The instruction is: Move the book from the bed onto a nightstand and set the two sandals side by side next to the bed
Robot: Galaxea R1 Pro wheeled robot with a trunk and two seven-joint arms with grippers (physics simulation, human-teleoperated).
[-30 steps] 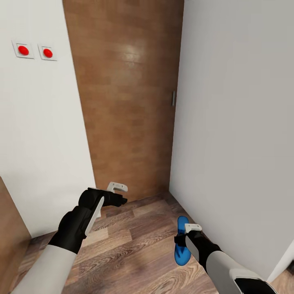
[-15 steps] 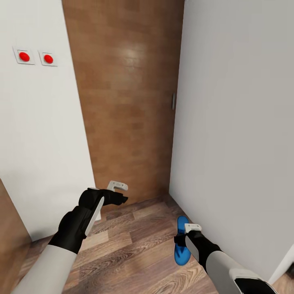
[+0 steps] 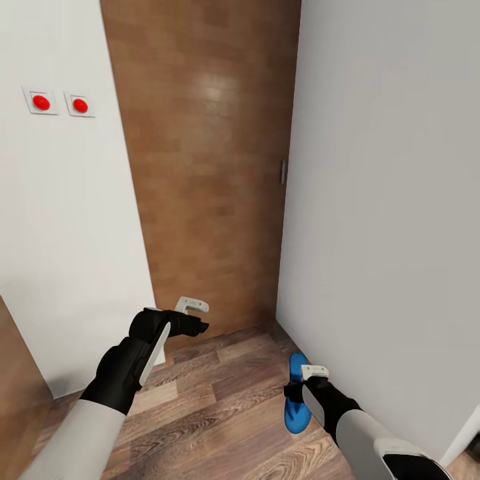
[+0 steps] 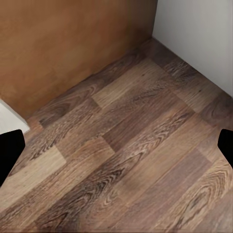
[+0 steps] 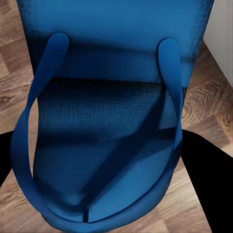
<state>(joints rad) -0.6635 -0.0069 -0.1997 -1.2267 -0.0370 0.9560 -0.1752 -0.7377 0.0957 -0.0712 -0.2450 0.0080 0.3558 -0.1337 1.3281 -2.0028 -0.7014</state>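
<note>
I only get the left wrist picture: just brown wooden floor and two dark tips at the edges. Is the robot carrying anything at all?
Observer: Yes. The right gripper holds a blue sandal above the floor.
Operator: And the left one?
Observer: The left gripper is open and empty, held out in front.
Operator: What is ahead of the robot?
Observer: A brown wooden door between white walls; the left wall has two red buttons.

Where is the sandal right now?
In the head view, the sandal is held in the right gripper, low on the robot's right, beside the white wall.
</note>
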